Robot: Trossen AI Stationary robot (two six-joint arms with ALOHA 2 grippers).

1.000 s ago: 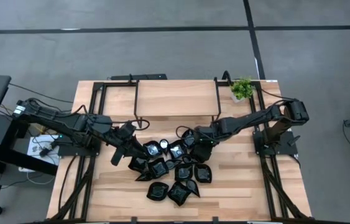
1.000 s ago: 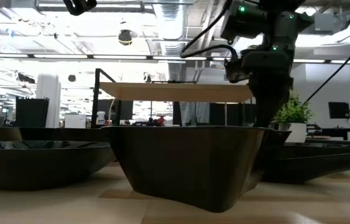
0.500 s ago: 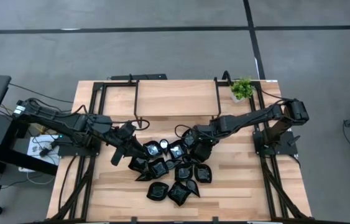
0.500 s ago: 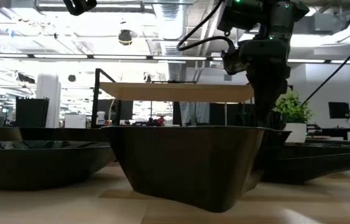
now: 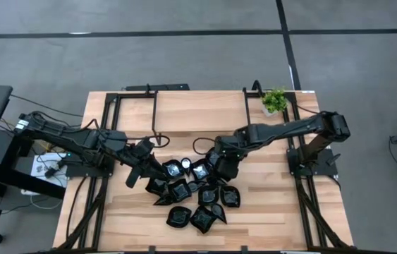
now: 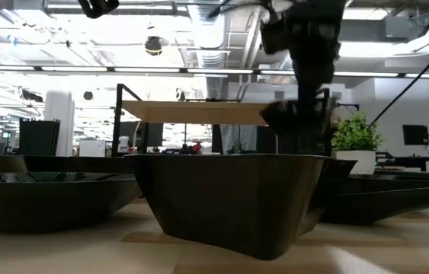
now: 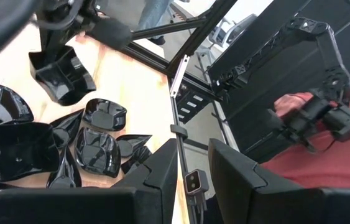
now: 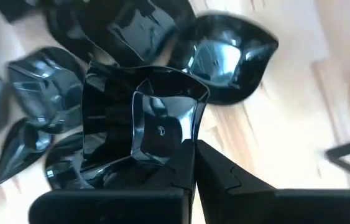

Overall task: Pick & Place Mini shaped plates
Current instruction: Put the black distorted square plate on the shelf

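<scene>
Several glossy black mini plates [image 5: 192, 192] lie clustered on the middle of the wooden table, some overlapping; the low view has them close up [image 6: 229, 198]. My right gripper [image 5: 225, 166] hangs over the cluster's far right part, shut on a square plate [image 8: 143, 118], which also shows in the low view [image 6: 296, 118] and the left wrist view [image 7: 63, 74]. My left gripper [image 5: 135, 175] waits open at the cluster's left edge, its fingers [image 7: 162, 171] touching nothing. My right gripper pinches the square plate by its rim [image 8: 186, 148] between the two fingers, which come from above, pointing down. The plate is lifted clear of the others and hangs tilted below the fingers.
A small green potted plant [image 5: 275, 100] stands at the table's far right corner. Black frame rails [image 5: 154, 113] cross the far half of the table and carry a raised board [image 6: 214, 113]. A person in red [image 7: 324, 162] sits beyond the table. Bare wood lies along the near edge.
My right gripper has moved up, and the square plate has come up with it off the cluster. A second ago the gripper stood low behind the plates; now the plate hangs tilted above them. The other plates have not moved.
</scene>
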